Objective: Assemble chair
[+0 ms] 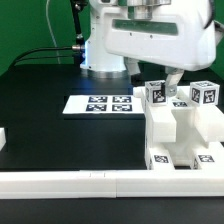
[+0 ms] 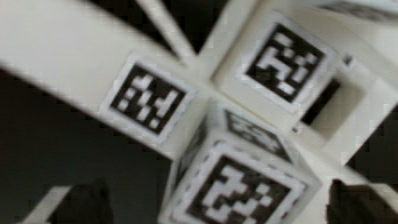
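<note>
1. The chair (image 1: 180,125), a blocky white assembly with black-and-white square tags, stands on the black table (image 1: 60,135) at the exterior view's right, pressed against the long white border rail (image 1: 70,182) along the near edge.
2. The jaws (image 1: 165,85) hang just above the chair's top, astride the left tagged upright piece; the fingers (image 1: 172,80) come down from the white arm (image 1: 150,35) to about the level of that piece.
3. Whether the fingers touch the chair cannot be told from the exterior view; the jaws appear parted, and no part is seen lifted or clamped between them.
4. In the wrist view the chair (image 2: 231,120) fills the picture at very close range: five tagged faces, tilted and blurred.
5. Two dark shapes at that picture's edge (image 2: 80,205) may be the fingertips, but they are too blurred to say.
6. The marker board (image 1: 100,103) lies flat on the table, right beside the chair, toward the exterior view's left.
7. The chair's far side is cut off at the exterior view's right edge, and the arm hides the space behind it.
</note>
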You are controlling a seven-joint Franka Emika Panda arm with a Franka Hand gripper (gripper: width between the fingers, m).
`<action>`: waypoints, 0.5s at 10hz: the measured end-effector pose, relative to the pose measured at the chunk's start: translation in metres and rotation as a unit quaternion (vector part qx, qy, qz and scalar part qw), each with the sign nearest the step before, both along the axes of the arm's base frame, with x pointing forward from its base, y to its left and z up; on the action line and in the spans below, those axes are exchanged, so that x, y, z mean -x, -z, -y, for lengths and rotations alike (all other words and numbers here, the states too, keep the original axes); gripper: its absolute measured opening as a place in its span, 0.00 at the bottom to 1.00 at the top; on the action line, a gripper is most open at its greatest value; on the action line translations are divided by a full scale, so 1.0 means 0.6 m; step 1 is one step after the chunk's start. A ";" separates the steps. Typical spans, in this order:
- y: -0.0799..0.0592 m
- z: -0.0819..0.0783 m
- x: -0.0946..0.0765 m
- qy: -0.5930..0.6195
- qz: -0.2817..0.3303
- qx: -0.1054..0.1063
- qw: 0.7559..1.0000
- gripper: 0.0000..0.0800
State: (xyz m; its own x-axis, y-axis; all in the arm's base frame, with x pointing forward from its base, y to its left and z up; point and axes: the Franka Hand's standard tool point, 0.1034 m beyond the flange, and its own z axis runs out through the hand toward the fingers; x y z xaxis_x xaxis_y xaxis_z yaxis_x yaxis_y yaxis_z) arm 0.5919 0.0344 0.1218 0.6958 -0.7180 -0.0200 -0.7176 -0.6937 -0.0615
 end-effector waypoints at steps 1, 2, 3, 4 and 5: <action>0.000 0.001 0.001 -0.059 0.000 0.001 0.998 0.81; 0.000 0.001 0.001 -0.091 0.002 0.002 0.996 0.81; 0.001 0.001 0.002 -0.119 0.004 0.003 0.993 0.81; 0.002 0.001 0.002 -0.178 0.005 0.009 0.984 0.81; 0.005 -0.006 0.003 -0.266 0.007 0.017 0.964 0.81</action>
